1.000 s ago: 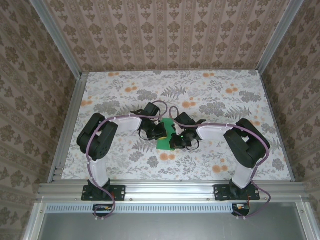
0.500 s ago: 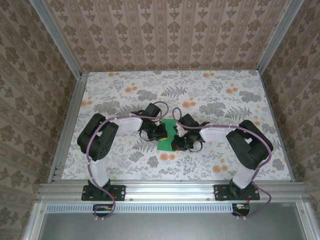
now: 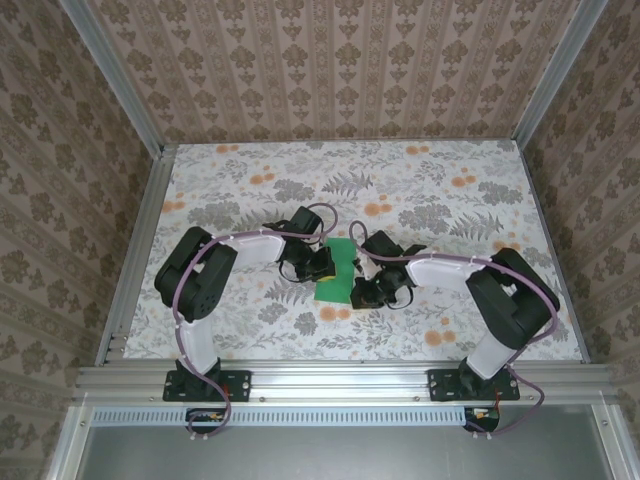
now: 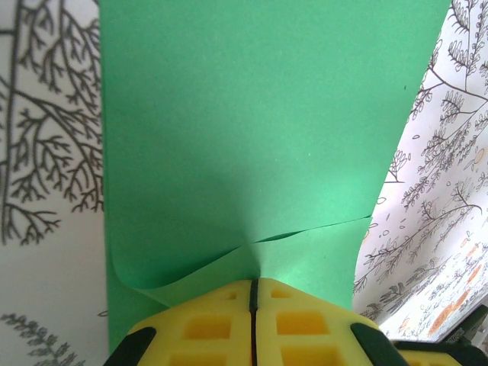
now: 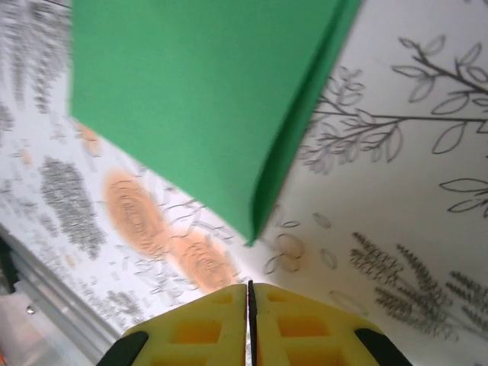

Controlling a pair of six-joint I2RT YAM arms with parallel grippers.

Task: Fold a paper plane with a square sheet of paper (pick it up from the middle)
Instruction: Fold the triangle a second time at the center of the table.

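Yellow fingers [image 4: 210,324] of the left gripper [image 4: 253,286] are pressed flat together, and the near edge of the bright green folded paper [image 4: 252,130] curls up off the surface and runs in between their tips, so they pinch it. From above, this gripper [image 3: 322,263] sits at the paper's left side, and the paper [image 3: 330,288] lies on the white floral-patterned table top [image 3: 250,190], about midway between the two arms. To the right, the right gripper [image 5: 249,288] has its yellow fingers [image 5: 297,328] slightly open, holding nothing. A folded corner of the paper [image 5: 191,99] points toward them, just beside yet apart.
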